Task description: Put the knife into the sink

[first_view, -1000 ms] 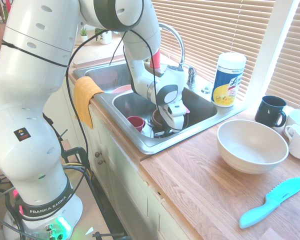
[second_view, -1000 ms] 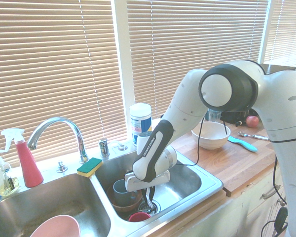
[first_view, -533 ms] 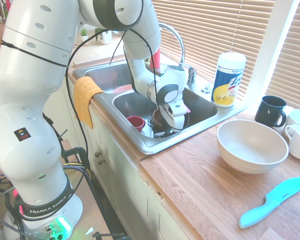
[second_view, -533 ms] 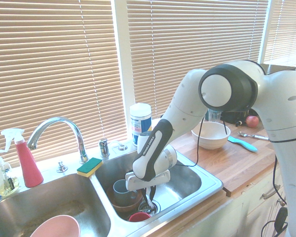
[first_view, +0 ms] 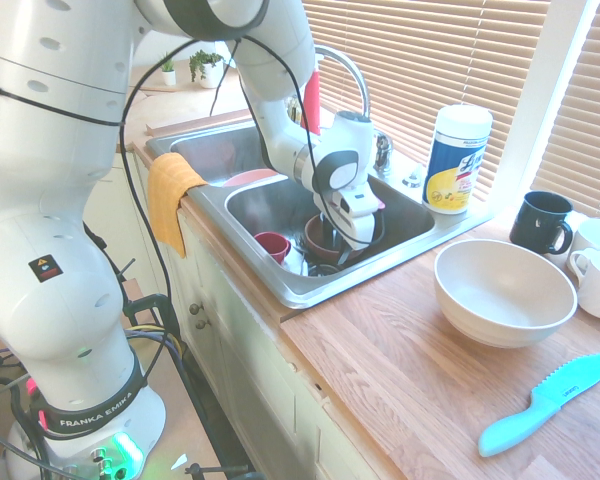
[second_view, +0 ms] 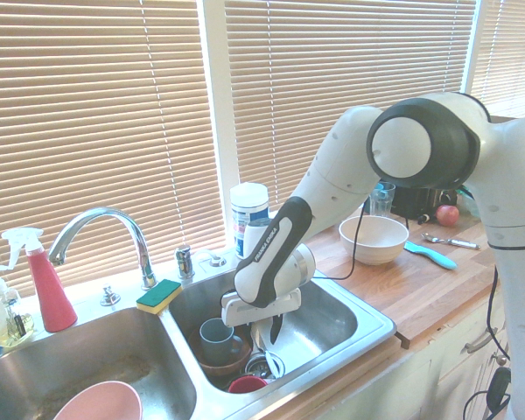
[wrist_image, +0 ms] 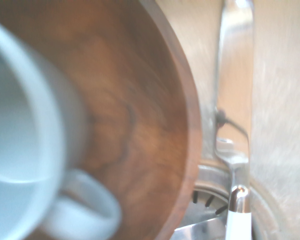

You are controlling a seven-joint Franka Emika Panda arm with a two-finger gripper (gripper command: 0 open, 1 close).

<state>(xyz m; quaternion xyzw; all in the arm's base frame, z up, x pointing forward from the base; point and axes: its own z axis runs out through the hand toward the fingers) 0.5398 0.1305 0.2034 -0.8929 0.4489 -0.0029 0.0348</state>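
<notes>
First exterior view: the arm reached down into the sink (first_view: 310, 293), in the basin next to the worktop. The gripper (first_view: 336, 238) hung over a brown bowl (first_view: 318, 240), and its tip was dark against the dishes. I could not tell whether it was open or closed, or whether it held anything. I could not pick out the knife from here. A red cup (first_view: 272, 245) sat beside the bowl, and a yellow cloth (first_view: 170, 195) hung over the sink's front edge. A wipes tub stood on the sink's back ledge, and on the wooden worktop (first_view: 400, 380) stood a white bowl (first_view: 505, 290), a dark mug (first_view: 542, 222) and a teal knife (first_view: 545, 403). White mugs (first_view: 598, 268) were cut off at the frame edge.

Second exterior view: the gripper (second_view: 274, 327) hung above the drain, beside a blue-grey mug (second_view: 214, 336) standing in the brown bowl. Its gap was too small to read. Closed blinds (second_view: 96, 131) filled the window behind the tap (second_view: 101, 229). A sponge (second_view: 159, 296) lay on the ledge, and a red spray bottle (second_view: 48, 289) stood further along.

Wrist view: it was blurred. The knife (wrist_image: 235, 100) showed against the steel basin floor just beside the brown bowl (wrist_image: 140, 125), with its whitish handle cut off at the edge by the drain slots.
</notes>
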